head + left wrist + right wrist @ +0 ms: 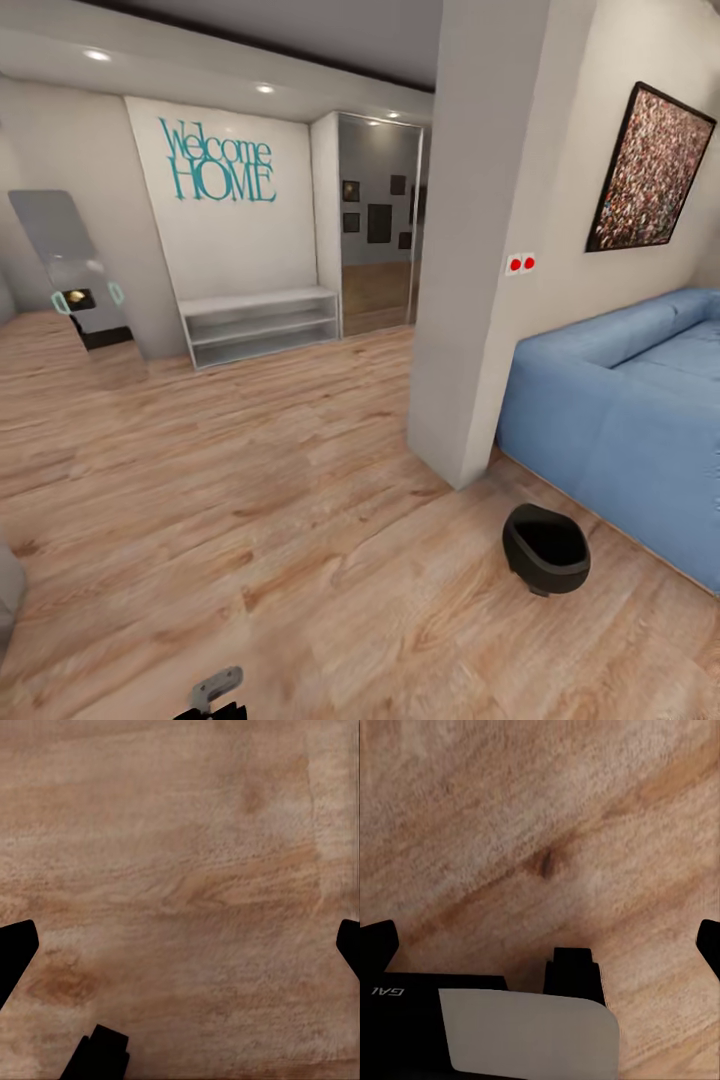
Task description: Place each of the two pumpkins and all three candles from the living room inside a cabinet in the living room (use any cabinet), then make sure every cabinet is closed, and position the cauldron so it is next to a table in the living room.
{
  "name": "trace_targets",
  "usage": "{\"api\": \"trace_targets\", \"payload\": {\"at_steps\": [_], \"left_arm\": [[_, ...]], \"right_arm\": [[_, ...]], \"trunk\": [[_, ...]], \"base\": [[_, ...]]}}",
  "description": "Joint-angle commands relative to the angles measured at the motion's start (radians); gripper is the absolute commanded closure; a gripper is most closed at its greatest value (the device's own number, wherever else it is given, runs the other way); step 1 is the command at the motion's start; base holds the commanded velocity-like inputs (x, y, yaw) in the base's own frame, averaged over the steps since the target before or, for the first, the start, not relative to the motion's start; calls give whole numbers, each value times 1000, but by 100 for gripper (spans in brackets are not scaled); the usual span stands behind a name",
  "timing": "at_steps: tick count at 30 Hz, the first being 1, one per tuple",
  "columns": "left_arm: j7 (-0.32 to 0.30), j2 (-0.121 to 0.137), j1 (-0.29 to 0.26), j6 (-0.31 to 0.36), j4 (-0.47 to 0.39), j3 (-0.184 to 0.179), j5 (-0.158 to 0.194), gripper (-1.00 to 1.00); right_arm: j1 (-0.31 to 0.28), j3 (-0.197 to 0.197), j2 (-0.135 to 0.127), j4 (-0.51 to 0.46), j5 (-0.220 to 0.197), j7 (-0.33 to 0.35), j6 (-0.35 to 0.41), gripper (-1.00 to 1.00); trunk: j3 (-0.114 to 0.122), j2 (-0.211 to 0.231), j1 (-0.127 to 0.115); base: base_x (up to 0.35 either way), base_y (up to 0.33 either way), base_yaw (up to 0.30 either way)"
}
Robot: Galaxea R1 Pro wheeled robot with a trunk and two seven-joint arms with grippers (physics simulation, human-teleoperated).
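The black cauldron [546, 549] is seen upright on the wood plank floor [250, 500], just beside the blue sofa [620, 410]. Both the left pincer [180, 945] and the right pincer [540, 945] are held spread above bare floor.

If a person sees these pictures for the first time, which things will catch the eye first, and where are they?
The turquoise "Welcome HOME" lettering on the far white wall stands out most, above a low white shelf unit. On the right, a blue sofa sits under a dark framed picture. The black cauldron stands upright on the wood floor just in front of the sofa, near the pale pillar.
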Motion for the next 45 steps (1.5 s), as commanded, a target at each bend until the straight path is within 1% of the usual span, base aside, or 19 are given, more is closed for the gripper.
{"api": "trace_targets", "payload": {"at_steps": [1, 38, 45], "left_arm": [[2, 0, -1, 2, 1, -8, 6, -100], [2, 0, -1, 2, 1, -8, 7, -100], [2, 0, -1, 2, 0, -8, 8, -100]], "right_arm": [[-1, 9, 0, 2, -10, 5, 2, -100], [-1, 9, 0, 2, -10, 5, 2, -100], [-1, 9, 0, 2, -10, 5, 1, -100]], "trunk": [[-1, 0, 0], [-1, 0, 0], [-1, 0, 0]], "base": [[300, 215, -292], [295, 221, -292], [169, 117, -294]]}}
